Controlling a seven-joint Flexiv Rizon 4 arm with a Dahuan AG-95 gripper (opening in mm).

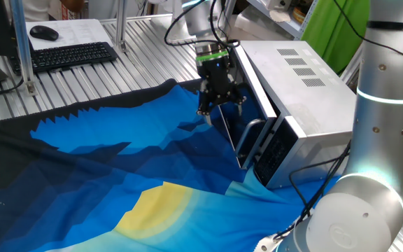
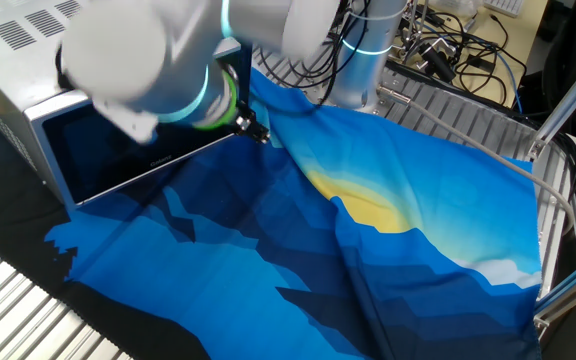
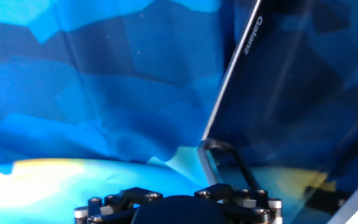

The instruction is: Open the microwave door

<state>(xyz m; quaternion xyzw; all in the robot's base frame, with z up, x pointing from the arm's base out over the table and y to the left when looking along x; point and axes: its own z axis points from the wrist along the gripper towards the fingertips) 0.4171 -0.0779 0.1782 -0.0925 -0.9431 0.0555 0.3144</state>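
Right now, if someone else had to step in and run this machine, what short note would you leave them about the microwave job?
Hand: open, holding nothing, hanging just in front of the microwave door, above the blue cloth.
Microwave: sits at the edge of the cloth, with its front toward the cloth.
Door: already swung part way out from the body; its curved silver handle is free, not gripped.
Done: the door is unlatched and ajar.
Left: probably swing it wider if fully open is wanted; otherwise back the hand away.
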